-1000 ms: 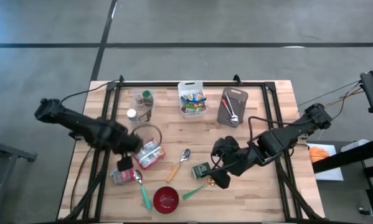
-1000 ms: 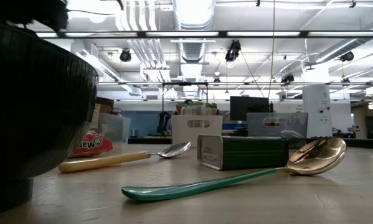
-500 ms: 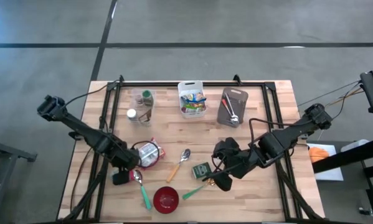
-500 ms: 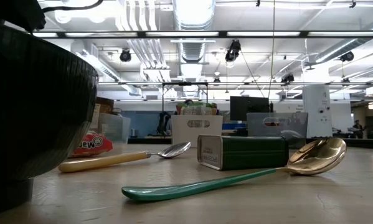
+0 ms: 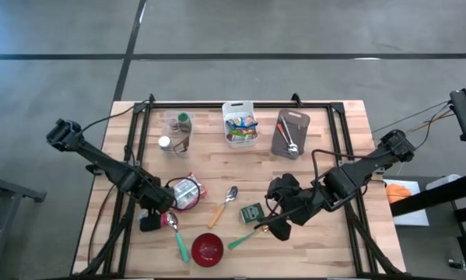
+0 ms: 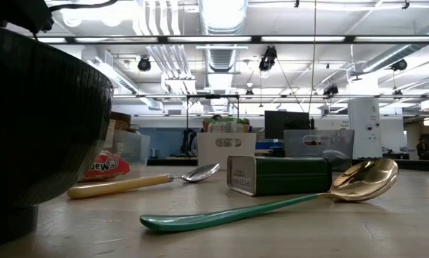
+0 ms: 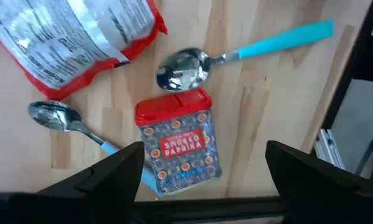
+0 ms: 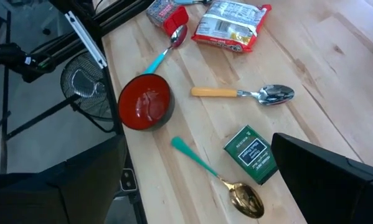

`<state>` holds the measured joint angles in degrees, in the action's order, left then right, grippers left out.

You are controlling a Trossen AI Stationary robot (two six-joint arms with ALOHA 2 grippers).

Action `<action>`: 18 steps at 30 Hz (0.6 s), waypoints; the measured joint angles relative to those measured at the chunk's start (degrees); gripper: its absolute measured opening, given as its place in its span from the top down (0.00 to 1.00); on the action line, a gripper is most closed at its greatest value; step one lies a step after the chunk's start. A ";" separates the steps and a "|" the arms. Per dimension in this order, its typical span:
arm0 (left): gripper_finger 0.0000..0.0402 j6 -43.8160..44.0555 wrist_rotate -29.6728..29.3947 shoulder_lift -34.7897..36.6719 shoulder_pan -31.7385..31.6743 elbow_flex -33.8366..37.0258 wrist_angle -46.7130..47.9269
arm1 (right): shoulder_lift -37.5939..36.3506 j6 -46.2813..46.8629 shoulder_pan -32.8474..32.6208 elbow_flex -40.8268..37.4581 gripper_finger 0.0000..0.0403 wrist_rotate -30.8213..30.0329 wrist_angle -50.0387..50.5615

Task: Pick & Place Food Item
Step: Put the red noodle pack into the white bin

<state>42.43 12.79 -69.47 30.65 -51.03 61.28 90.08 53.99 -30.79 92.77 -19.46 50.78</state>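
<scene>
High view first, from the left side of the bench [image 5: 349, 132] across. The left gripper [image 5: 152, 220] hangs low over the near-left part, fingers spread and holding nothing, directly above the paprika tin [image 7: 179, 142]. In the left wrist view that red-lidded tin lies flat between the two fingers [image 7: 111, 171], its long axis running straight away from the wrist, lid end farther out. A blue-handled spoon [image 7: 236, 53] lies just beyond the lid, its bowl nearly touching it, and a second spoon [image 7: 65, 118] passes beside and partly under the tin. The red snack bag [image 5: 184, 193] lies just beside this gripper, toward the middle.

Farther right sit the wooden-handled spoon [image 5: 223, 204], the red bowl [image 5: 207, 249], the green tin [image 5: 251, 212] and the green-handled gold spoon [image 5: 246, 236]. The right gripper [image 5: 282, 227] hovers just beside the green tin, released and empty.

The left arm looks the one at work (the task does not say which food item is meant). My reading is that a straight descent would close across the paprika tin's short width; the crowding spoons are the hazard.
</scene>
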 joint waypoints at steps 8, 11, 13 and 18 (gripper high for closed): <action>0.16 11.97 -17.65 -0.09 -2.13 0.05 -4.37 | 0.00 0.01 0.04 0.00 0.01 -0.05 -0.02; 0.16 12.22 -19.85 -0.11 -5.95 0.68 -8.21 | 0.00 0.33 0.04 0.00 0.01 -0.06 -0.05; 0.16 12.04 -18.11 -0.11 -9.10 1.48 -10.93 | 0.00 1.03 0.04 0.00 0.01 -0.10 -0.13; 0.16 14.64 -10.59 -0.09 -15.92 3.82 -11.32 | 0.00 2.79 0.02 0.00 0.01 -0.14 -0.15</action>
<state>57.08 2.21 -69.56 14.73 -47.20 49.96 90.08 56.78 -30.77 92.77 -19.59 50.63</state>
